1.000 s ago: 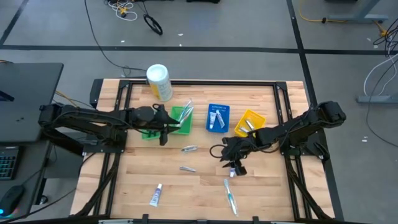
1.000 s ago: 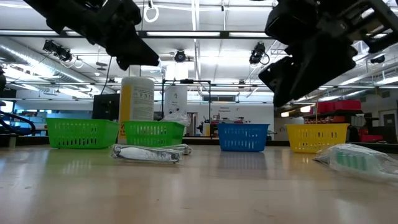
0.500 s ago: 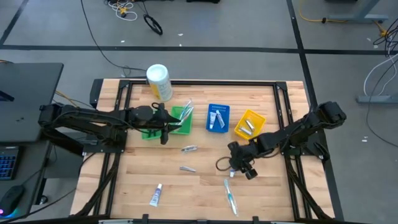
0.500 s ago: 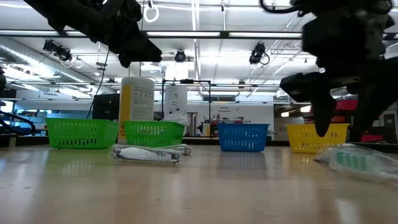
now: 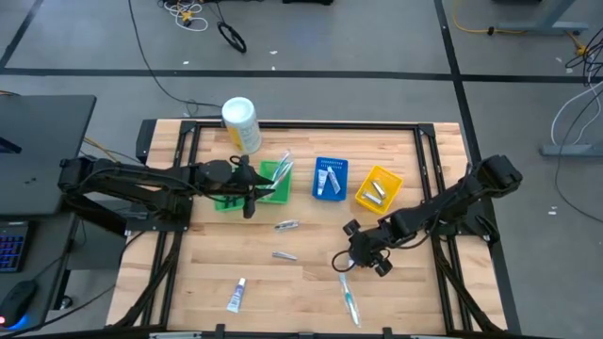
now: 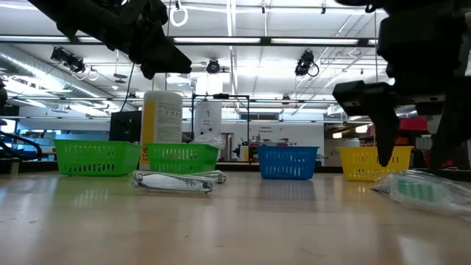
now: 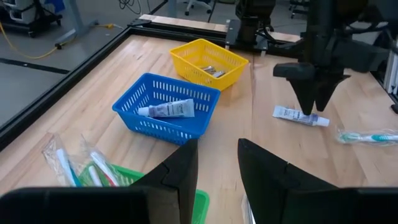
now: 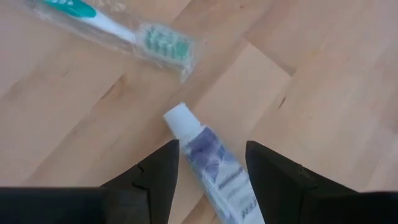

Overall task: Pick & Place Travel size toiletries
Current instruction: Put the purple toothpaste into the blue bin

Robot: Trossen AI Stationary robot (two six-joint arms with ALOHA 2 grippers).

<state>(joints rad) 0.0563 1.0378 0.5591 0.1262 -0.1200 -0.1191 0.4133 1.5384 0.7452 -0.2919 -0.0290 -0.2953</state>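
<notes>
A small white tube with blue print (image 8: pixel 211 167) lies flat on the wood, cap end toward a wrapped green-and-white toothbrush (image 8: pixel 124 30). My right gripper (image 8: pixel 208 180) is open and points down, one finger on each side of the tube, apart from it; the left wrist view shows the gripper (image 7: pixel 314 102) right above the tube (image 7: pixel 300 116). In the high view the gripper (image 5: pixel 363 256) is at the table's near right. My left gripper (image 5: pixel 251 198) waits open above the green bins (image 5: pixel 273 179). Toothbrushes stick out of a green bin (image 7: pixel 93 168).
A blue bin (image 5: pixel 329 177) holds two tubes; a yellow bin (image 5: pixel 379 186) holds silvery pieces. The white-and-yellow canister (image 5: pixel 241 124) stands at the far edge. Two silvery pieces (image 5: pixel 287 225) (image 5: pixel 284 255), another tube (image 5: pixel 236 295) and the wrapped toothbrush (image 5: pixel 350 299) lie on the wood.
My right gripper has moved toward the table's near edge and down, and has tipped until its fingers point down at the tube. The left arm has kept still.
</notes>
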